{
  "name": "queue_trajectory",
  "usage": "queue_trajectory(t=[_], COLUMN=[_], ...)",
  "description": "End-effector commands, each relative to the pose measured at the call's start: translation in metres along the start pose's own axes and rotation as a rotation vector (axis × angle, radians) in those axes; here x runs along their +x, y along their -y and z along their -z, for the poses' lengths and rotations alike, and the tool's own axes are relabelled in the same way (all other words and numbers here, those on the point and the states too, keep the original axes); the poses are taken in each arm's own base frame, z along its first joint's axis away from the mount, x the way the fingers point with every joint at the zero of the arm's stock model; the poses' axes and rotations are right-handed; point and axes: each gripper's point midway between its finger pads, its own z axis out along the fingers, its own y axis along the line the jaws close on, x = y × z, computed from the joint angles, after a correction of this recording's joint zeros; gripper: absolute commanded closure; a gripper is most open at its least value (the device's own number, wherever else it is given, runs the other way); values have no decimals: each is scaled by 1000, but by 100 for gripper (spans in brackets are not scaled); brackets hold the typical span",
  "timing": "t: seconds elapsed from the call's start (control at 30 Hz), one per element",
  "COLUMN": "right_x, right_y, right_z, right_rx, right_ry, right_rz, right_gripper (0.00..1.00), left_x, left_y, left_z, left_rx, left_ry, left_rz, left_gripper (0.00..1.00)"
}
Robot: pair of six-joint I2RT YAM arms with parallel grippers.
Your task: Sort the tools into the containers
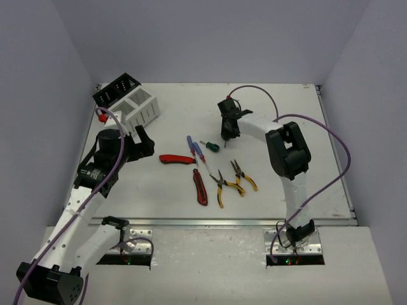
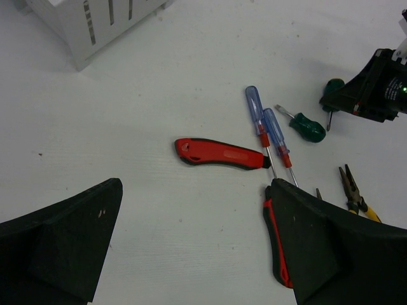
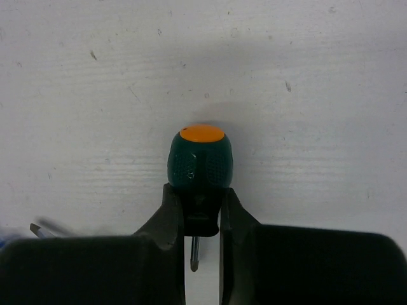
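I am watching the right pincer (image 3: 194, 210) clamping narrow on a stubby green-handled screwdriver (image 3: 199, 159), its fingers gripping just below the handle with the orange cap pointing away from the wrist. I cannot tell whether the tool is touching the bench (image 1: 286, 184). The left pincer (image 2: 194, 190) is hanging wide open and holding nothing, over the near end of one red-black utility knife (image 2: 219, 153). A second utility knife (image 1: 200, 187) is lying just beside it, near the two yellow-handled pliers (image 1: 219, 184). Two blue-handled screwdrivers (image 2: 257, 117) are lying side by side, with the other green screwdriver (image 2: 307, 127) just to their right. The containers (image 1: 141, 108) are sitting at the far left corner, the black bin (image 1: 116, 89) farthest back.
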Motion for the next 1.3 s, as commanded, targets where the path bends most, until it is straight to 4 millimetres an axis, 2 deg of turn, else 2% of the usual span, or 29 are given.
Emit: queue_trajectory(t=[0.0,0.07,0.1,0.13,0.17,0.27,0.4,0.47,0.57,0.63,0.7,0.77,0.93,1.2,1.27], right_x=[-25,-47,-57,-68,-77,-61,-12,-3,5,8,12,10,6,-14,-13], right_y=[0,-8,-12,-20,-35,-72,-109,-115,-120,-122,-121,-123,-124,-125,-127], right_z=[27,49,63,82,114,171,253,279,308,318,330,338,342,346,350], right_rx=[-33,-85,-127,-186,-302,-570,-897,-947,-1017,-1049,-1089,-1111,-1113,-1066,-1085], right_ry=[105,175,218,268,314,404,488,528,572,584,608,623,641,697,694], right_rz=[70,123,177,232,277,516,782,806,808,804,807,784,757,712,716], right_gripper=[100,100,100,100,100,100,100,100,100,100,100,100,100,100,100], left_x=[-22,-29,-31,-34,-42,-56,-58,-55,-57,-60,-60,-57,-44,-28,-26], left_y=[19,34,50,67,82,130,203,223,230,230,231,230,227,222,221], left_z=[2,3,6,9,11,25,43,39,31,31,32,32,31,30,28], left_rx=[65,125,200,277,339,557,792,816,795,791,792,786,785,766,757], left_ry=[48,41,21,-1,-8,-36,-72,-110,-106,-92,-91,-99,-133,-172,-179], left_rz=[19,41,62,81,94,149,144,142,168,180,183,188,189,171,165], left_gripper=[0,0,0,0,0,0,0,0,1,2,12,18,30,39,49])
